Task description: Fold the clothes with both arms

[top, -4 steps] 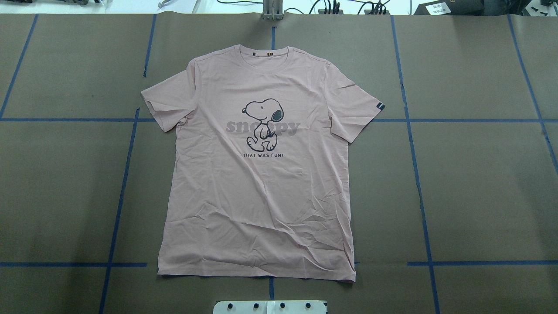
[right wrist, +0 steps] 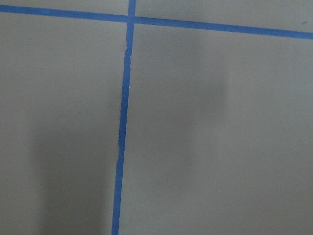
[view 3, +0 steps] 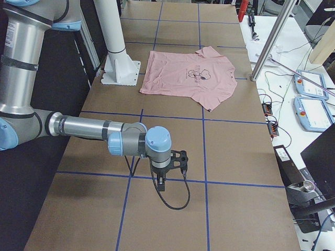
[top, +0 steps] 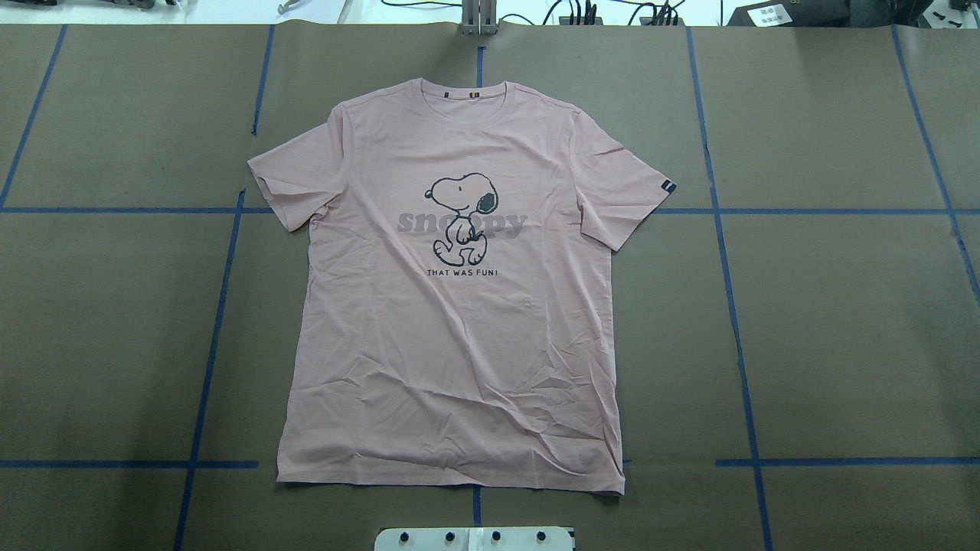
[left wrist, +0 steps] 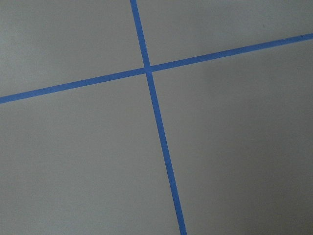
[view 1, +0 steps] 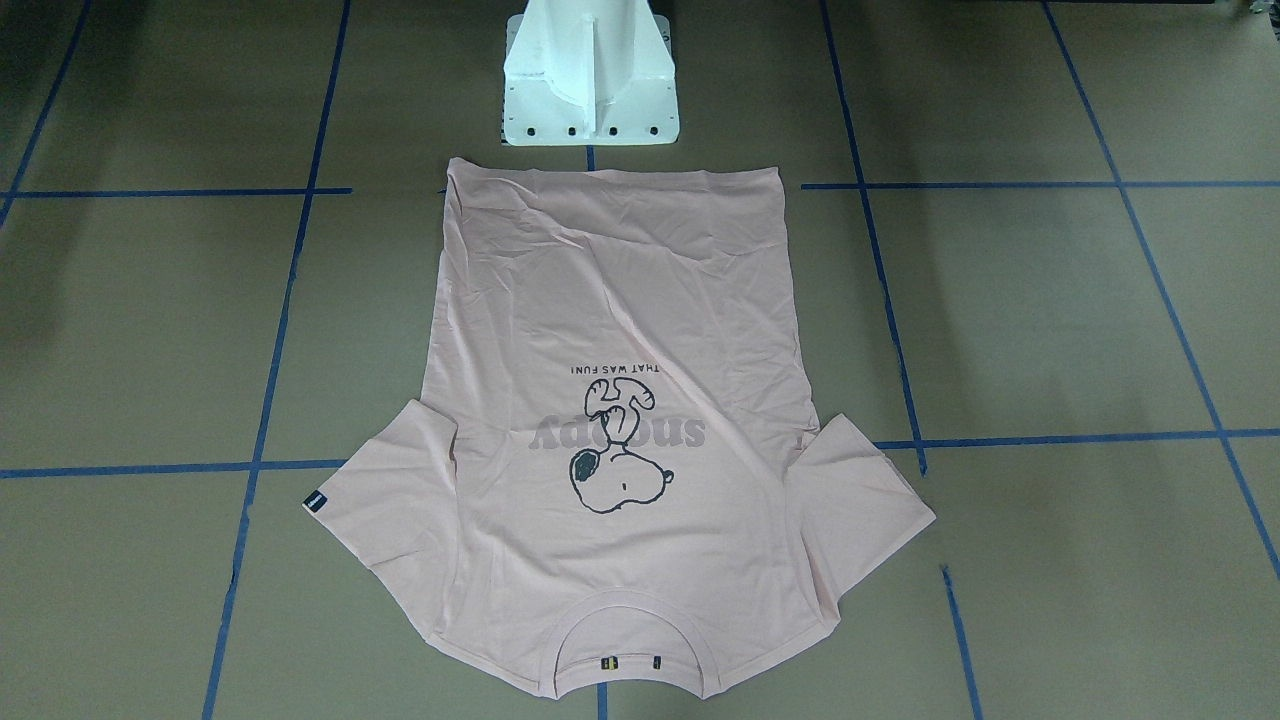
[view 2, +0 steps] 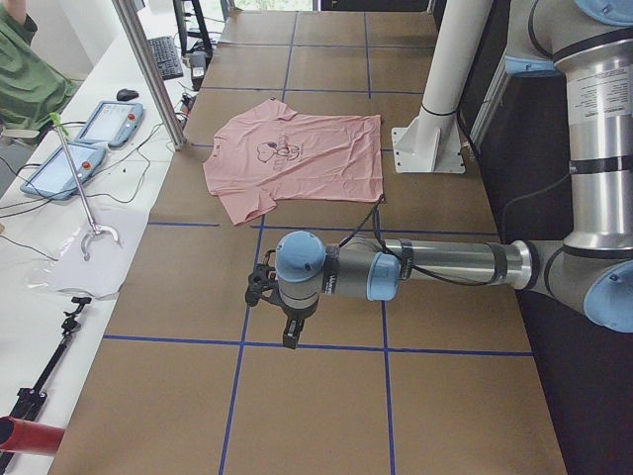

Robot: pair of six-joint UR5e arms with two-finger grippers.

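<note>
The pale pink T-shirt [top: 459, 344] lies flat and spread out on the brown table, cartoon dog side up, collar at the far edge and hem towards the white pedestal [top: 475, 538]. It also shows in the front view [view 1: 620, 300] and both side views [view 2: 297, 148] [view 3: 188, 78]. My left gripper [view 2: 290, 339] hangs over bare table well off to the shirt's side, fingers pointing down. My right gripper [view 3: 161, 184] does the same at the other end. I cannot tell whether either is open or shut. Both wrist views show only table and blue tape.
Blue tape lines [top: 731, 306] grid the table. The pedestal [view 1: 590, 80] stands just behind the hem. A metal post [view 2: 148, 69] and a side bench with teach pendants [view 2: 109, 124] [view 3: 309, 83] border the far edge. A person in green [view 2: 30, 69] sits there.
</note>
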